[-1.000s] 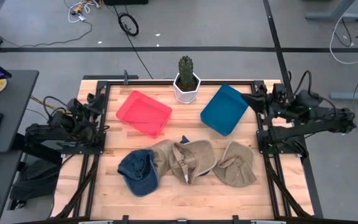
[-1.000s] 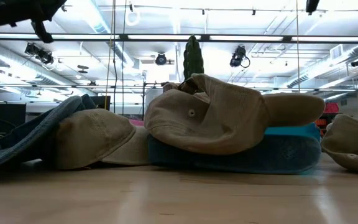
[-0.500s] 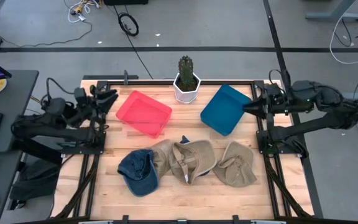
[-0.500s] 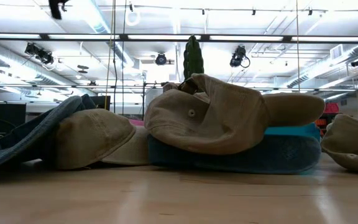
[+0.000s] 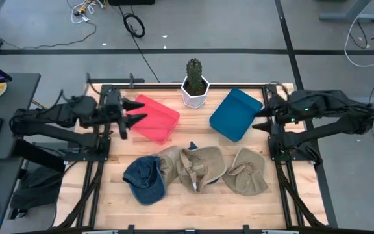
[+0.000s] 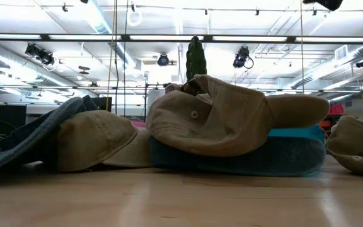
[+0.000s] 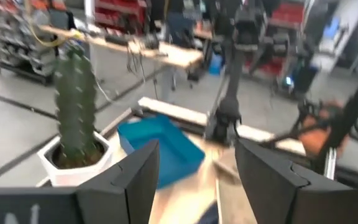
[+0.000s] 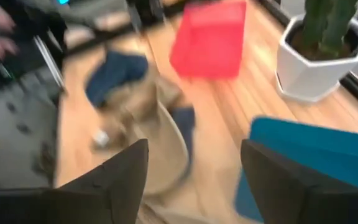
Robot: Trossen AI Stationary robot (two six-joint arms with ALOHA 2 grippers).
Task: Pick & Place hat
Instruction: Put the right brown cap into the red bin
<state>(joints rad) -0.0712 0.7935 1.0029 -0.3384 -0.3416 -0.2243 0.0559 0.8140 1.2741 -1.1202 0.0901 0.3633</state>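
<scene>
over the last second both arms have moved from their folded rest at the sides of the surface (image 5: 193,205) and reached inward. in the high view the left claw (image 5: 134,112) has travelled from the left edge of the frame toward the middle and now hangs over the near-left corner of the red tray (image 5: 151,118), its two fingers spread apart and empty. the right claw (image 5: 263,117) has moved less; it sits at the right of centre, just beside the right edge of the blue tray (image 5: 234,114), fingers likewise parted with nothing between them. both wrist views agree: each shows a wide gap between the dark fingers and nothing held.

the hats have not moved at all. they lie in a row across the lower middle of the frame: a dark blue hat (image 5: 145,179) at the left, a heap of tan hats (image 5: 193,167) overlapping in the centre, and one more tan hat (image 5: 246,171) at the right, apart from the heap. the potted cactus (image 5: 195,82) stands between the two trays at the upper centre, untouched.

my reading is that the task is only just starting: the arms have woken and opened in readiness, but neither claw is yet over a hat, and both trays look empty. each arm has to come down toward the lower part of the frame before any grasp is possible.
</scene>
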